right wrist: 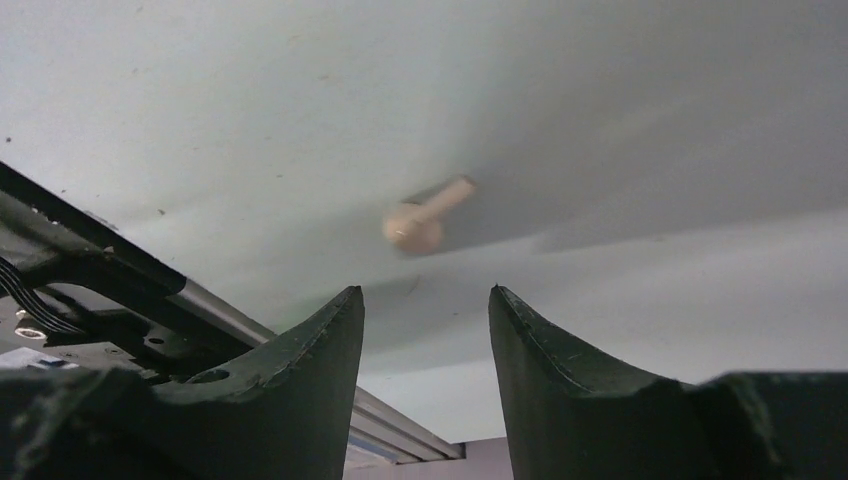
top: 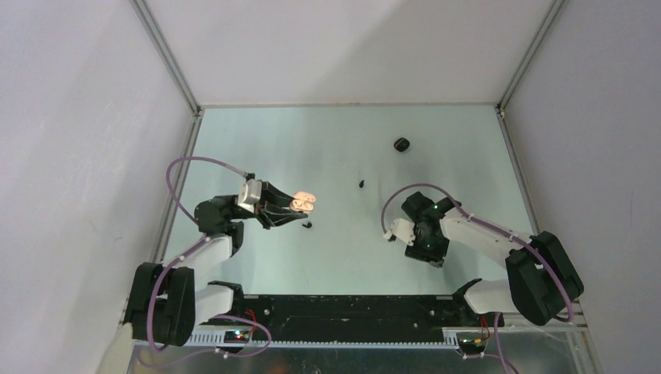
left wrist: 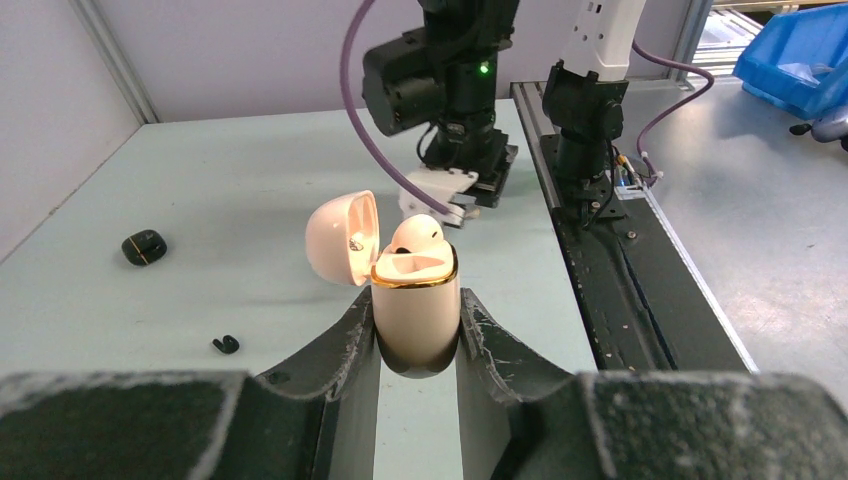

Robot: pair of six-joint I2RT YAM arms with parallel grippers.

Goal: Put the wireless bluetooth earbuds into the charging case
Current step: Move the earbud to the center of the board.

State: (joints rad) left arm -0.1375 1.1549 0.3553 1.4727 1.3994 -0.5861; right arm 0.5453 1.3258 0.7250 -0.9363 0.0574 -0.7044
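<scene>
Lying loose on the worktop (right wrist: pixel 620 120), one cream-white earbud (right wrist: pixel 420 218) sits just beyond the tips of the right fingers (right wrist: pixel 320 345), which are spread apart with nothing between them. In the right wrist view it falls almost on the line of the gap, a touch toward the left-hand finger, and neither finger touches it. Its stem runs slantwise: the bulb is nearer the fingers, and the stem tip points away and to the right. The long axis therefore crosses the closing line at an angle, and I judge a small wrist turn would let the pads meet its sides squarely. The left fingers (left wrist: pixel 345 345) are clamped on the charging case (left wrist: pixel 415 310), its lid (left wrist: pixel 338 238) swung open and another cream bud (left wrist: pixel 418 232) seated inside. A black bud (left wrist: pixel 226 344) and a black case (left wrist: pixel 144 247) lie further off. The right arm is plainly the nearer to the loose earbud.
</scene>
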